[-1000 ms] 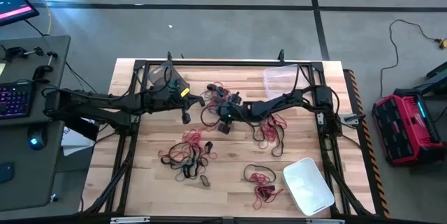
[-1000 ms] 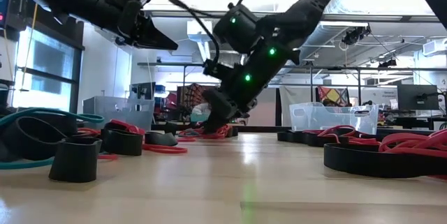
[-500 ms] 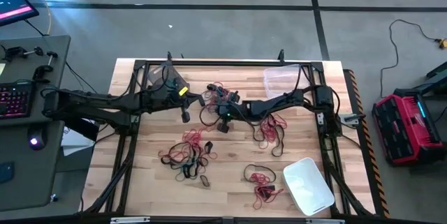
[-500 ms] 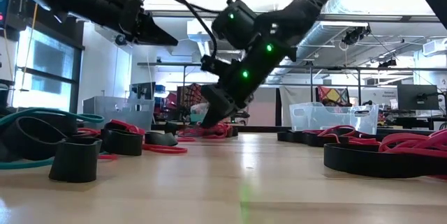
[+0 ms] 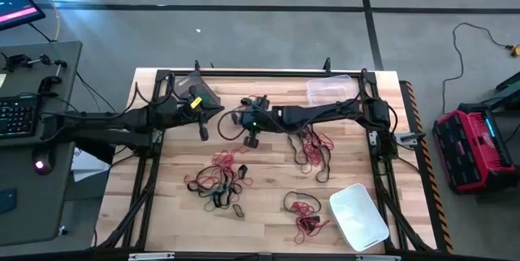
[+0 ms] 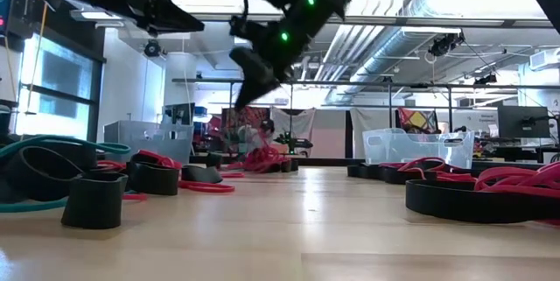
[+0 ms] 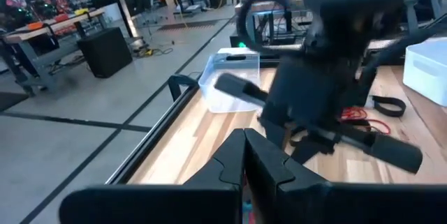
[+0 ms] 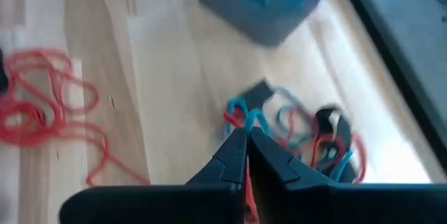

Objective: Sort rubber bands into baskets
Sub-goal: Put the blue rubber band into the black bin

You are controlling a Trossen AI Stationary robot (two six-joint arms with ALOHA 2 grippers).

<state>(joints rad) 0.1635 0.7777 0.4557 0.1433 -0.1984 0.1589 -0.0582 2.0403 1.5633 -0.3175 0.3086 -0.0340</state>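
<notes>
**Operator:** Checking the right gripper (image 8: 242, 132): what state are its fingers in?

**Technician:** Closed, tips together, pinching red and teal strands of the rubber bands (image 8: 293, 137). The rest of that cluster lies on the worktop (image 5: 268, 212) just past the tips. The gripper is above the middle of the worktop's far half.

**Operator:** And the left gripper (image 7: 244, 135)?

**Technician:** Fingers closed on nothing that can be seen. It hangs above the worktop, near the grey-tinted basket (image 5: 196, 89), which holds teal bands.

**Operator:** Where are the other baskets?

**Technician:** The clear basket (image 5: 329, 90) stands at the far edge, right of centre. The whitish basket (image 5: 358, 216) stands at the near right corner.

**Operator:** Any loose bands elsewhere?

**Technician:** There are three more heaps:
- a mixed heap (image 5: 218, 181) near the left centre;
- a red and dark heap (image 5: 305, 212) just beside the whitish basket;
- a third heap (image 5: 314, 149) beneath the right arm.

**Operator:** Any obstructions?

**Technician:** In the left wrist view, the right arm's body (image 7: 328, 77) fills the middle and hides the worktop behind it. Off the worktop there is a keyboard (image 5: 16, 115) on a side desk and a red case (image 5: 470, 149) on the floor.
</notes>
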